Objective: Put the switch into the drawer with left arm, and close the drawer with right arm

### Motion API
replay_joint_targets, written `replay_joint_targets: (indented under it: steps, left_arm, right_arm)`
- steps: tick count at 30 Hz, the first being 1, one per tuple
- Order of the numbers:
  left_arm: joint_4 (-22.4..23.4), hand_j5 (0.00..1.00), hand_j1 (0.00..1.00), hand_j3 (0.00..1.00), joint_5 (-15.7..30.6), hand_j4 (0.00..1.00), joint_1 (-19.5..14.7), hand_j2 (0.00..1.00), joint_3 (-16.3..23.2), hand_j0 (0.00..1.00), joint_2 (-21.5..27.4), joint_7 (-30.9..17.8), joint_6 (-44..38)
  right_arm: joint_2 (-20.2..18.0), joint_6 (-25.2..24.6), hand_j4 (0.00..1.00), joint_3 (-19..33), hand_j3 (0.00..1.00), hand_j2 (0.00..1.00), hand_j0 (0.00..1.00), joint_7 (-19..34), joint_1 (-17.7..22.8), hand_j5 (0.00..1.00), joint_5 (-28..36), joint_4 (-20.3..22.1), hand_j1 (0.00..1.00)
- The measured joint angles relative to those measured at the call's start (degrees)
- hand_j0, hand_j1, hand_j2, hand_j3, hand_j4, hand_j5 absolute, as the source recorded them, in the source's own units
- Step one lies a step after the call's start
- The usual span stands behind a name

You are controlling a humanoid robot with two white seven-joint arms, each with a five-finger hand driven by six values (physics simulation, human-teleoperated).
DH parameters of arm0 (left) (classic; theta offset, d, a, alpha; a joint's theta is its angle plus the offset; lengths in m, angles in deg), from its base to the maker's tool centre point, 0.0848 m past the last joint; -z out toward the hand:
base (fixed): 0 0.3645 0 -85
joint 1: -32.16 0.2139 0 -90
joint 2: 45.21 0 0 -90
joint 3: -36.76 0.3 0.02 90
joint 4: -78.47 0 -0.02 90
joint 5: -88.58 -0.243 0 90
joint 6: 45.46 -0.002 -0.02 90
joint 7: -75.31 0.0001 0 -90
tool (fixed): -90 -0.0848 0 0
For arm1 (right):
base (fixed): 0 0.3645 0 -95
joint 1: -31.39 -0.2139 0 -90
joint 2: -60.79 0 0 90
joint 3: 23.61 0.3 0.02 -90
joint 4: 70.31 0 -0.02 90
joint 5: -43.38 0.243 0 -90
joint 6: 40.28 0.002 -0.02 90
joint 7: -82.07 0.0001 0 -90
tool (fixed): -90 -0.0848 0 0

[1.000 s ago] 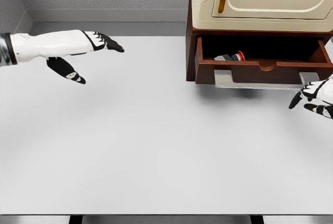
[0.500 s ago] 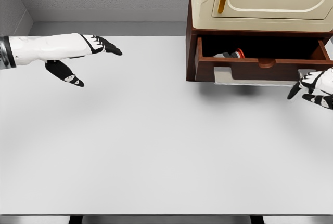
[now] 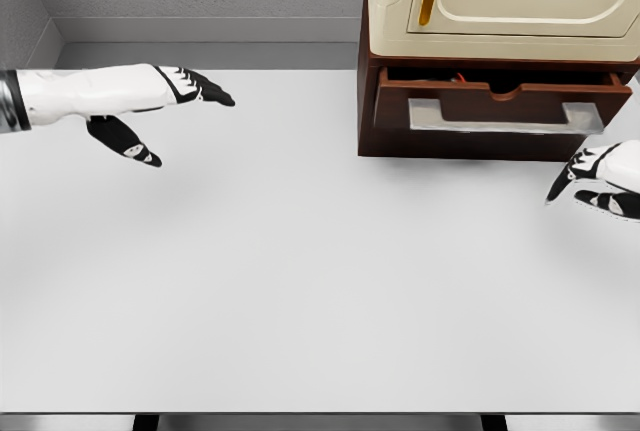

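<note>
The drawer of the brown cabinet is almost shut, leaving only a thin dark gap along its top edge. Through that gap a small red bit of the switch shows inside, toward the left half. The right hand hovers over the white table just below the drawer's right end, fingers loosely spread, holding nothing. The left hand hangs well apart at the far left, fingers extended and empty.
</note>
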State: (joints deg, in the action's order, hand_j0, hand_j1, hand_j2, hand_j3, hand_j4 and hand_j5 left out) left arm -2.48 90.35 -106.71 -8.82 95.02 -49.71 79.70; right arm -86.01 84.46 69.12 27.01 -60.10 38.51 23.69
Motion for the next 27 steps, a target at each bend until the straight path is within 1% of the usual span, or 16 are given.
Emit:
replay_joint_targets:
  steps: [3, 6, 11, 13, 16, 17, 22, 27]
  left_arm:
    - [0.0, 1.00, 1.00, 1.00, 0.0, 1.00, 0.0, 1.00, 0.0, 1.00, 0.0, 0.0, 0.0]
    - [0.0, 1.00, 1.00, 1.00, 0.0, 1.00, 0.0, 1.00, 0.0, 1.00, 0.0, 0.0, 0.0]
    - [0.0, 1.00, 1.00, 1.00, 0.0, 1.00, 0.0, 1.00, -0.1, 1.00, 0.0, 0.0, 0.0]
    - [0.0, 1.00, 1.00, 1.00, 0.0, 1.00, 0.0, 1.00, -0.1, 1.00, 0.0, 0.0, 0.0]
    - [0.0, 1.00, 1.00, 1.00, 0.0, 1.00, -0.1, 1.00, -0.1, 1.00, 0.0, 0.0, 0.0]
    - [0.1, 1.00, 1.00, 1.00, 0.0, 1.00, -0.1, 1.00, -0.1, 1.00, 0.0, 0.0, 0.0]
    - [0.5, 1.00, 1.00, 1.00, 0.0, 1.00, 0.0, 1.00, -0.2, 1.00, 0.1, 0.0, 0.0]
    - [0.5, 1.00, 1.00, 1.00, 0.0, 1.00, 0.0, 1.00, -0.2, 1.00, 0.1, 0.0, 0.0]
  right_arm:
    - [0.2, 0.3, 0.53, -0.9, 0.53, 0.53, 0.53, 0.0, -1.7, 0.53, -0.7, -1.1, 0.53]
    - [0.3, 0.3, 0.54, -3.5, 0.54, 0.54, 0.54, 0.1, -6.1, 0.54, -0.9, -1.7, 0.54]
    - [0.5, 0.4, 0.54, -6.5, 0.54, 0.54, 0.54, 0.1, -8.4, 0.54, -1.1, -2.6, 0.54]
    - [0.6, 0.4, 0.54, -7.2, 0.54, 0.54, 0.54, 0.1, -8.7, 0.54, -1.1, -2.8, 0.54]
    - [0.7, 0.4, 0.54, -8.0, 0.54, 0.54, 0.54, 0.1, -10.2, 0.54, -1.1, -3.5, 0.54]
    - [0.8, 0.4, 0.54, -8.2, 0.54, 0.54, 0.54, 0.1, -10.4, 0.54, -1.1, -4.0, 0.54]
    - [1.5, 0.4, 0.54, -11.7, 0.54, 0.54, 0.54, 0.1, -15.7, 0.54, -1.0, -7.0, 0.54]
    - [2.5, 0.4, 0.54, -14.1, 0.54, 0.54, 0.54, 0.1, -17.1, 0.54, -1.3, -9.4, 0.54]
